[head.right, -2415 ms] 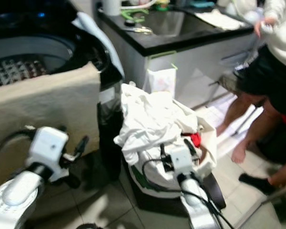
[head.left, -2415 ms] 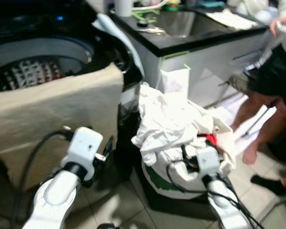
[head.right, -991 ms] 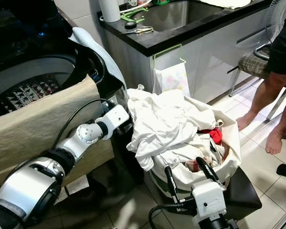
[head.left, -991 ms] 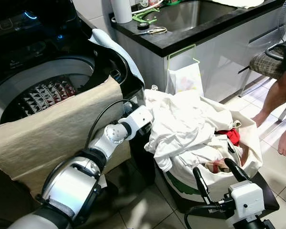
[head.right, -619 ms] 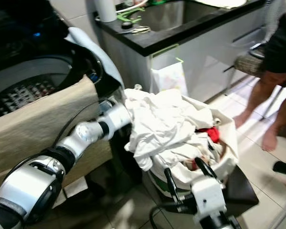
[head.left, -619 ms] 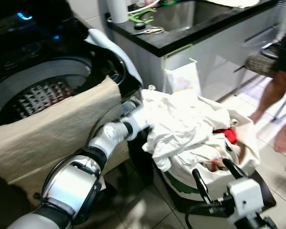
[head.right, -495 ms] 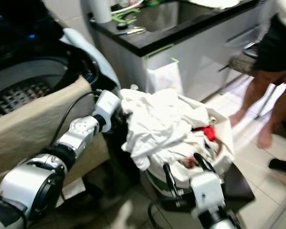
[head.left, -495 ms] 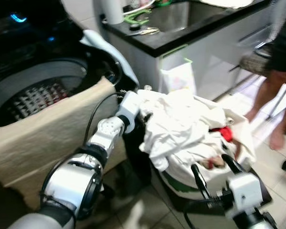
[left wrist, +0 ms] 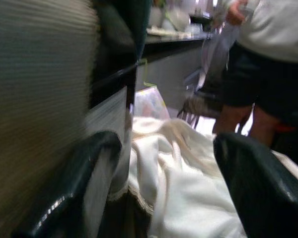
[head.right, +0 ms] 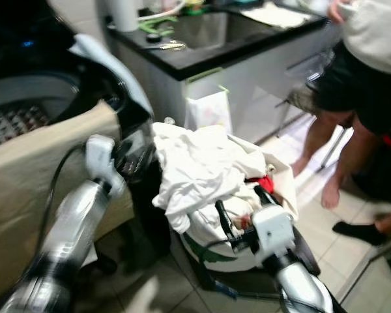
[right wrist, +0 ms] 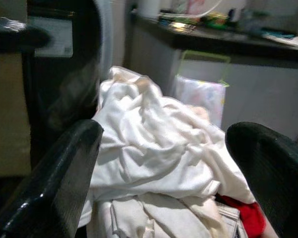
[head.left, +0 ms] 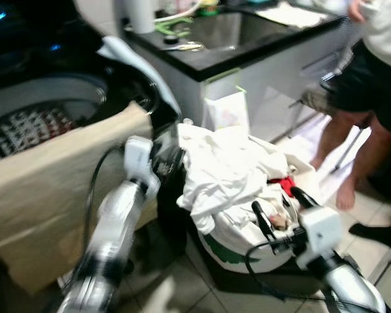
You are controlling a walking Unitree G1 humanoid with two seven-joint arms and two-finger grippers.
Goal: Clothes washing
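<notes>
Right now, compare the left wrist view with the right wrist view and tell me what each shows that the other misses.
Left wrist alone: a person in dark shorts standing beyond the laundry, and the beige cloth close beside the open left gripper. Right wrist alone: a red garment tucked under the pile, seen past the open right gripper. Both: the heap of white clothes and the pale bag hanging on the cabinet.

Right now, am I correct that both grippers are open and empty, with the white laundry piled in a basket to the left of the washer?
Not quite: the basket with the white laundry stands to the right of the washer, as the left eye view shows. The left gripper and right gripper are indeed open and empty.
</notes>
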